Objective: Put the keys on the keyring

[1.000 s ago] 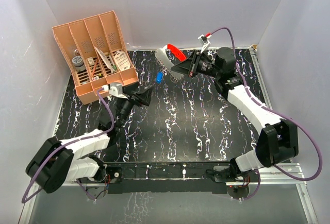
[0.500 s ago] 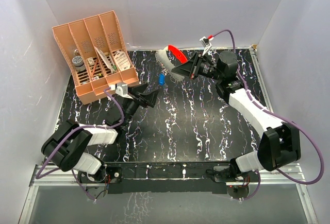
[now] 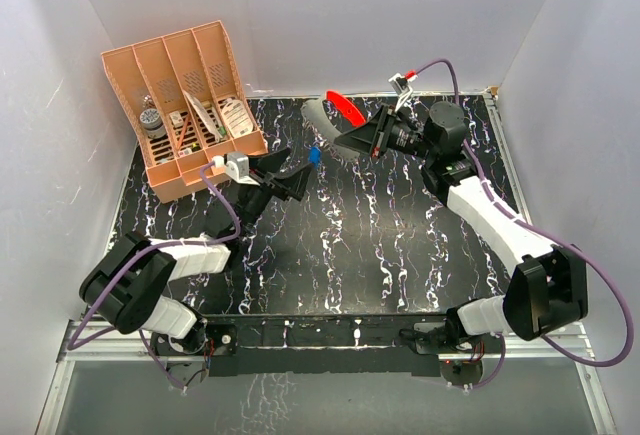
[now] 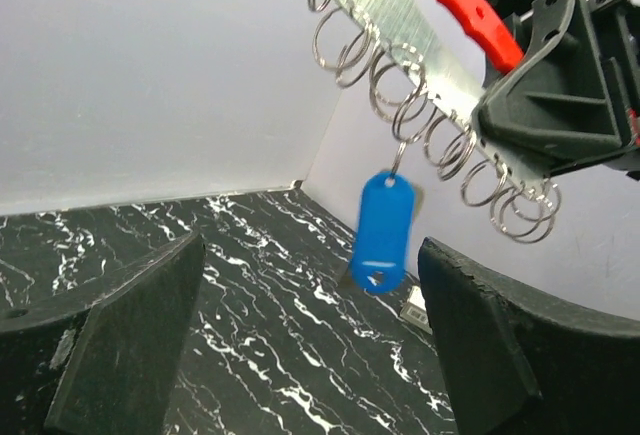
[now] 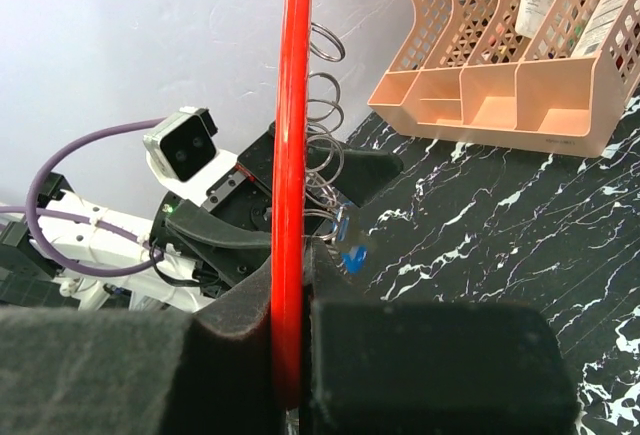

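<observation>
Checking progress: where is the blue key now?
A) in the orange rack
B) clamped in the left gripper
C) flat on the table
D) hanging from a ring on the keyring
D: the left wrist view shows the key dangling from a ring of the keyring, with the left gripper open.

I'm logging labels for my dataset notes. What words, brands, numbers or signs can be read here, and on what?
No text can be read in any view.
On the packets in the peach rack: print is there, but too small to read.
On the blue key tag: blank on the side shown.
On the red-handled keyring: no markings seen.
</observation>
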Action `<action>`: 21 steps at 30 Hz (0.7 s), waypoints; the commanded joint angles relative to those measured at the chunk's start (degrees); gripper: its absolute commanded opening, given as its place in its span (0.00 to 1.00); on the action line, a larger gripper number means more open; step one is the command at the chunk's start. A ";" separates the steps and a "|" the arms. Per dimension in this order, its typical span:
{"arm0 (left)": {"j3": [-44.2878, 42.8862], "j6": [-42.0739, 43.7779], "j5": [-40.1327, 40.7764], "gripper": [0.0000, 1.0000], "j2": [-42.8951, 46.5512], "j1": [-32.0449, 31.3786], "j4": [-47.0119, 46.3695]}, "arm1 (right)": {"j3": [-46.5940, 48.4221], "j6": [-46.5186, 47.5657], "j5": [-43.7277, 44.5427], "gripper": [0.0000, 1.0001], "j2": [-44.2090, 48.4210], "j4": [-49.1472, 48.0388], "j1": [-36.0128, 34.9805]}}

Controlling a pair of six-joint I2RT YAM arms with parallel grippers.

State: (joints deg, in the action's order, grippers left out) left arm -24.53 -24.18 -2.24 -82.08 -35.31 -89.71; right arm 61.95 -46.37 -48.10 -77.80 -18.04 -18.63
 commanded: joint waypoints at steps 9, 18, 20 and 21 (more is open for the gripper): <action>-6.61 1.33 -4.50 0.86 -1.06 0.33 -12.59 | -1.80 2.53 -1.15 0.00 4.05 -0.98 0.18; -9.15 2.44 -6.29 0.82 -3.40 0.31 -12.59 | -2.54 2.51 -1.40 0.00 4.41 -1.20 0.18; -9.38 3.00 -6.20 0.80 -3.44 0.33 -12.59 | -2.70 2.43 -1.55 0.00 4.49 -1.24 0.25; -9.42 3.22 -6.20 0.80 -3.39 0.33 -12.59 | -2.79 2.47 -1.53 0.00 4.50 -1.31 0.18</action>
State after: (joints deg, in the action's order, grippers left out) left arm -31.88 -22.70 -7.03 -86.06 -35.31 -90.02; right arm 59.00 -44.88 -49.12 -75.57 -16.43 -18.63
